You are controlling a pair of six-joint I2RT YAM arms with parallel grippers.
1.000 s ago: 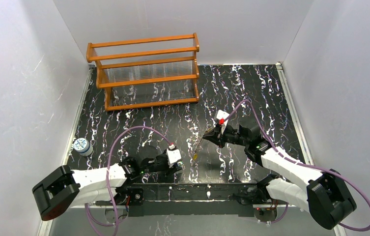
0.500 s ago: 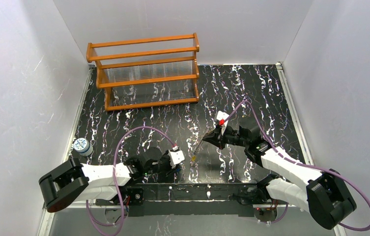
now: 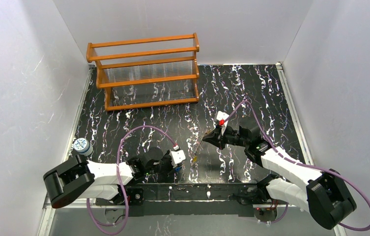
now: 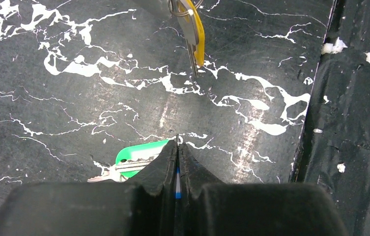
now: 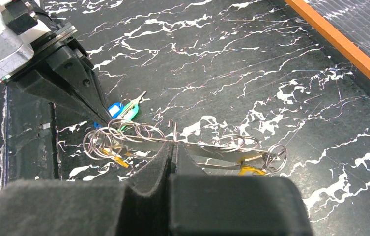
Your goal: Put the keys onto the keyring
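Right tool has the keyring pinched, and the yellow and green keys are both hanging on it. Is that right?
Not quite. The right tool holds the keyring and a yellow key hangs on it, but the green key lies flat on the table beside the left tool, off the ring. The left wrist view shows it.

We see keyring: thin silvery wire loop, long flat oval, strung with several small split rings. Pinched mid-length in right gripper, raised off surface, roughly level, between centre and near edge. Yellow key hangs from it, blade pointing down toward surface. Second yellow head shows at loop's other end. Green key lies flat by middle of near edge, off ring. Blue key lies just beside it, also off ring; whether heads touch we cannot tell.
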